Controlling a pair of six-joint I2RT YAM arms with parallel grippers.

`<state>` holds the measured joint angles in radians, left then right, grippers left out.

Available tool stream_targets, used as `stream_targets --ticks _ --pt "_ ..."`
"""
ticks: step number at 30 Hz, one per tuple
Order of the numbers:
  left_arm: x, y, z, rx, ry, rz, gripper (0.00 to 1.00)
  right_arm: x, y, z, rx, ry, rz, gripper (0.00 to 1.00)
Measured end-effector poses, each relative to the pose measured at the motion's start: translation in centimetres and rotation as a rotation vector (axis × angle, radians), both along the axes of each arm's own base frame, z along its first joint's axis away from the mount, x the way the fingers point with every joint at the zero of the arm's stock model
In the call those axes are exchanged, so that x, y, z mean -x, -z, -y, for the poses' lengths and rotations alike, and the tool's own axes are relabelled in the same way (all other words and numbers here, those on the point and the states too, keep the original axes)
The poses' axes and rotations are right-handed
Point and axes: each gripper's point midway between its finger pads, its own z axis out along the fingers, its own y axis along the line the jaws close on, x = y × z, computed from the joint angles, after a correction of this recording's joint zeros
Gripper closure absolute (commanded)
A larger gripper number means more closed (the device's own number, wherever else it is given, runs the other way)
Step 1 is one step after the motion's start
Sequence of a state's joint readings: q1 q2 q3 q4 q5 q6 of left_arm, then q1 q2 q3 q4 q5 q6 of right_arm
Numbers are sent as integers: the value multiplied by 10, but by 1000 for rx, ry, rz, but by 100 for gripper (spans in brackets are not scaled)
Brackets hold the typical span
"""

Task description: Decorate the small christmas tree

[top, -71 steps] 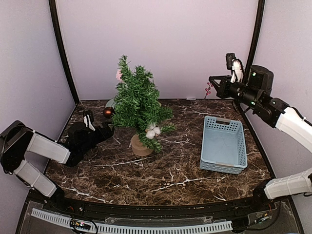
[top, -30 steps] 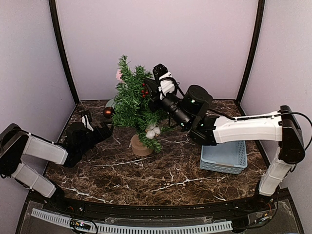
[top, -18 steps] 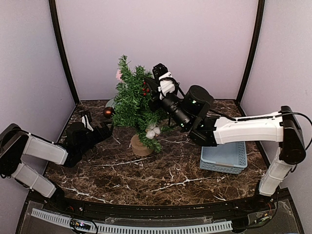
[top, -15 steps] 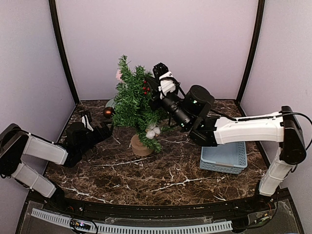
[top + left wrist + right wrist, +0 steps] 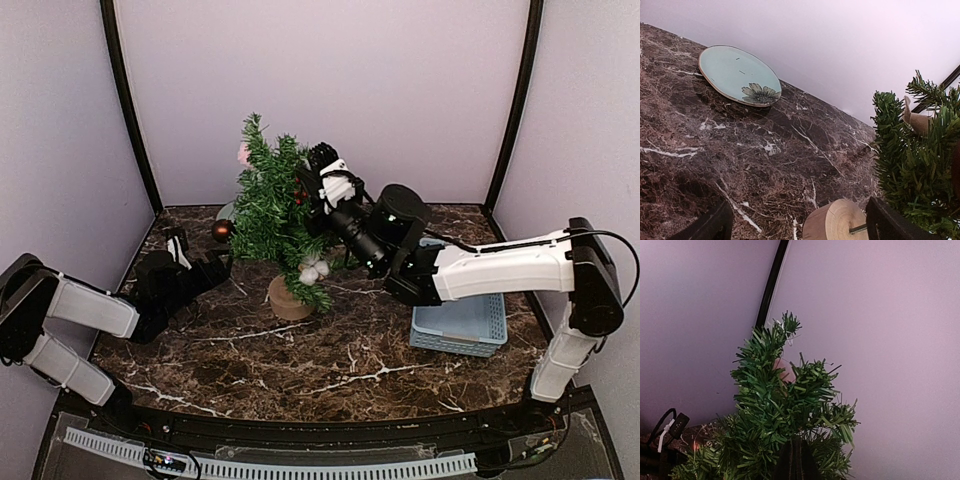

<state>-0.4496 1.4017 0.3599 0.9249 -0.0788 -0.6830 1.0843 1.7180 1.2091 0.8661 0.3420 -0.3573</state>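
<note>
The small christmas tree point(image 5: 272, 215) stands on its wooden stump point(image 5: 287, 299) at mid-table. A brown ball point(image 5: 222, 230), a pink ornament point(image 5: 243, 153) and white cotton balls point(image 5: 315, 268) hang on it. My right gripper point(image 5: 303, 192) is pushed into the upper right branches, shut on a red berry sprig point(image 5: 299, 196). In the right wrist view its tips point(image 5: 796, 446) are pressed together against the needles point(image 5: 785, 405), and the sprig is hidden. My left gripper point(image 5: 215, 268) lies low at the left, open and empty, short of the stump point(image 5: 835, 223).
A pale blue plate point(image 5: 739, 75) lies behind the tree at the back left point(image 5: 228, 211). A light blue basket point(image 5: 470, 310) sits right of the tree, partly under my right arm. A tan ornament point(image 5: 916, 120) hangs among the branches. Dark marble tabletop point(image 5: 330, 360).
My right arm swung from the back right corner to the tree with the sprig, then pressed a little further left into the branches. The left arm has not moved.
</note>
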Motion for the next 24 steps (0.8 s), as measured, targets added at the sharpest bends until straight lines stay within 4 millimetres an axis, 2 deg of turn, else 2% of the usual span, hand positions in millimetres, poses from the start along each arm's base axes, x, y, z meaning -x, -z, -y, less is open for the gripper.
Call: stream_targets --ticks 7,13,18,24 --pt "0 0 -1 -1 -5 0 5 -2 13 0 9 3 -31 100" --pt "0 0 -1 -2 -8 0 5 -3 17 0 -7 2 -63 90" --pt "0 0 -1 -2 -9 0 5 -4 20 -1 -5 -2 -79 87" --pt "0 0 -1 -2 -9 0 5 -3 25 0 -2 -7 -96 70"
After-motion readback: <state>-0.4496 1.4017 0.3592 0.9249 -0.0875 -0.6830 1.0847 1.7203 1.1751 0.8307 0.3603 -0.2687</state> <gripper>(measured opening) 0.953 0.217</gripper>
